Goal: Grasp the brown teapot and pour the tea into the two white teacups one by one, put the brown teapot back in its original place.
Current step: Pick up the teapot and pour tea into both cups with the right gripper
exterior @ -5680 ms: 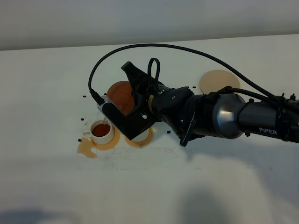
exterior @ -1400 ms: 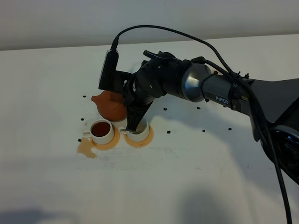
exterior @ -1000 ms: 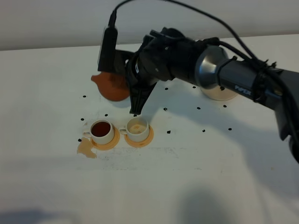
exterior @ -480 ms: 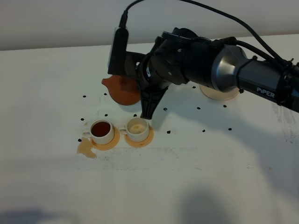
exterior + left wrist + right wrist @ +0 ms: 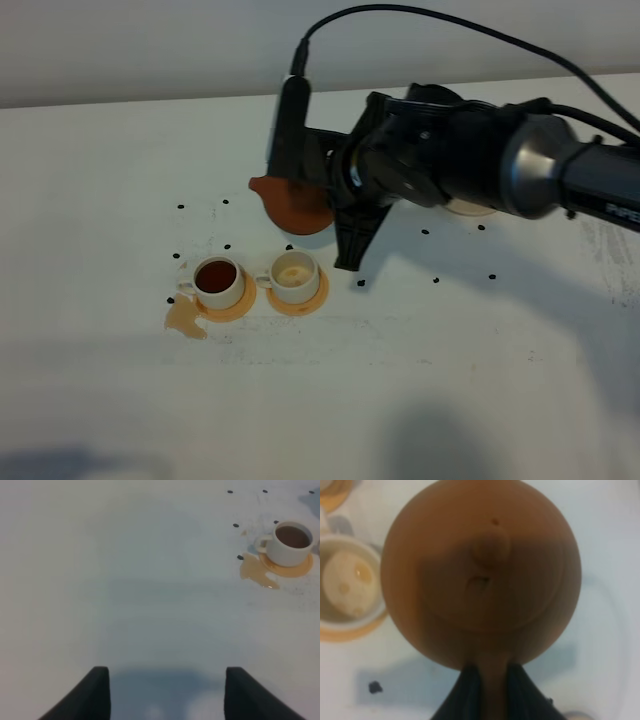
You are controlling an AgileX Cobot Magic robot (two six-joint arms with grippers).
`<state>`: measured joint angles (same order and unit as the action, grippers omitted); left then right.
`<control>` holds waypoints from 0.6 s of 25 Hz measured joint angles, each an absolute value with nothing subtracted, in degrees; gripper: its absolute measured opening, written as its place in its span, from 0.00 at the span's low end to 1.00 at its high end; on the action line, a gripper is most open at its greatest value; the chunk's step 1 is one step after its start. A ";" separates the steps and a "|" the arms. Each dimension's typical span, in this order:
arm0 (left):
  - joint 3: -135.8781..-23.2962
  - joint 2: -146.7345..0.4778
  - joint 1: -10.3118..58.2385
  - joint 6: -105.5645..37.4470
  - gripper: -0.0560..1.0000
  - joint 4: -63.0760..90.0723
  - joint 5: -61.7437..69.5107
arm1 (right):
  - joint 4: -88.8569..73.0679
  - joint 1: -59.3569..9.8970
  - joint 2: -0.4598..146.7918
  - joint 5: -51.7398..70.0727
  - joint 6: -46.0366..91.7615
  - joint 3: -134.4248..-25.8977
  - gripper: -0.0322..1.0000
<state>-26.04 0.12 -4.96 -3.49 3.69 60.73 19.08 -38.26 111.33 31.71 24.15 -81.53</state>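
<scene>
The brown teapot [image 5: 293, 206] hangs in the air behind the two white teacups, its spout pointing left. My right gripper [image 5: 328, 196] is shut on its handle. From above in the right wrist view, the teapot [image 5: 480, 572] fills the frame, with the gripper [image 5: 492, 685] pinching the straight handle. The left teacup [image 5: 217, 280] is full of dark tea; the right teacup [image 5: 294, 276] shows a tan, nearly bare inside. The cream saucer [image 5: 468, 209] peeks out behind the right arm. My left gripper [image 5: 165, 695] hovers open over bare table, far from the full cup [image 5: 291, 542].
Each cup stands on an orange coaster [image 5: 236, 305]. A puddle of spilled tea [image 5: 186, 318] lies by the left coaster. Small dark specks [image 5: 436, 279] dot the white table. The right arm's black cable [image 5: 420, 15] arcs overhead.
The right arm has carried the teapot to the right, away from above the cups and toward the saucer. The cups have stayed in place.
</scene>
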 joint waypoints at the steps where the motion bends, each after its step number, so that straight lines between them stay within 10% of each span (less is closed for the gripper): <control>1: -26.04 0.12 -4.96 -3.49 0.53 3.69 60.73 | 19.94 -38.29 110.58 31.03 23.73 -80.24 0.14; 15: -26.04 0.12 -4.96 -3.49 0.53 3.69 60.73 | 37.17 -38.29 106.16 22.52 11.87 -67.66 0.14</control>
